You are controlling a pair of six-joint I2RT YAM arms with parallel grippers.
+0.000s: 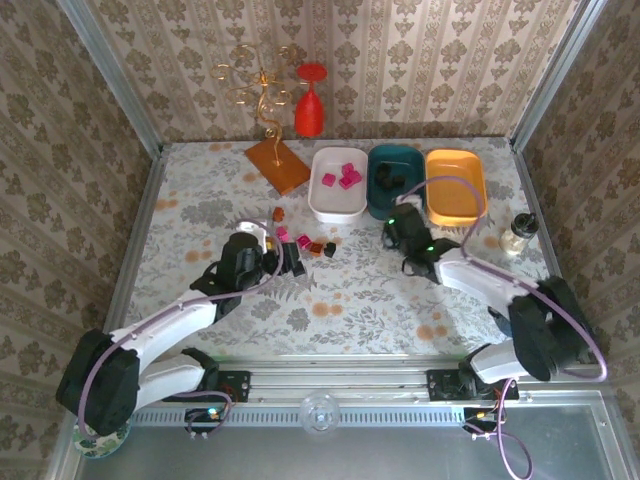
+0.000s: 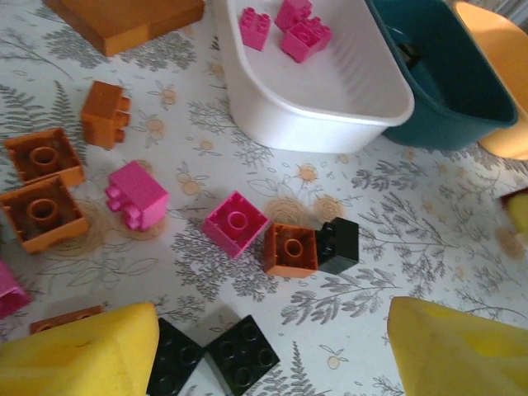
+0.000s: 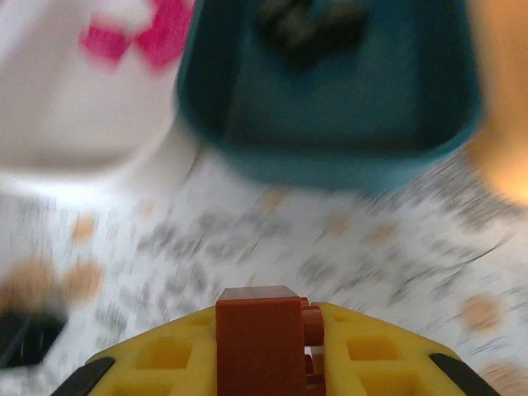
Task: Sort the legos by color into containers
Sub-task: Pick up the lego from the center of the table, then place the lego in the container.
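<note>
The white tray [image 1: 338,200], dark teal tray [image 1: 395,190] and orange-yellow tray [image 1: 455,190] stand side by side at the back. Pink legos [image 2: 305,37] lie in the white tray [image 2: 330,111], and dark ones lie in the teal tray. Loose legos [image 1: 305,243] are scattered in front of the white tray. My left gripper [image 2: 272,355] hangs open over two black legos [image 2: 239,351], with an orange lego [image 2: 290,249], a black one [image 2: 339,244] and a pink one [image 2: 236,223] just beyond. My right gripper [image 3: 285,330] is shut on a brownish orange lego [image 3: 256,346], just in front of the teal tray [image 3: 330,99].
A flat orange-brown tile [image 1: 278,165] lies left of the white tray. A red wine glass [image 1: 310,100] and a gold wire stand [image 1: 262,90] are at the back wall. A small clear jar [image 1: 518,235] stands at the right. Patterned walls close in three sides.
</note>
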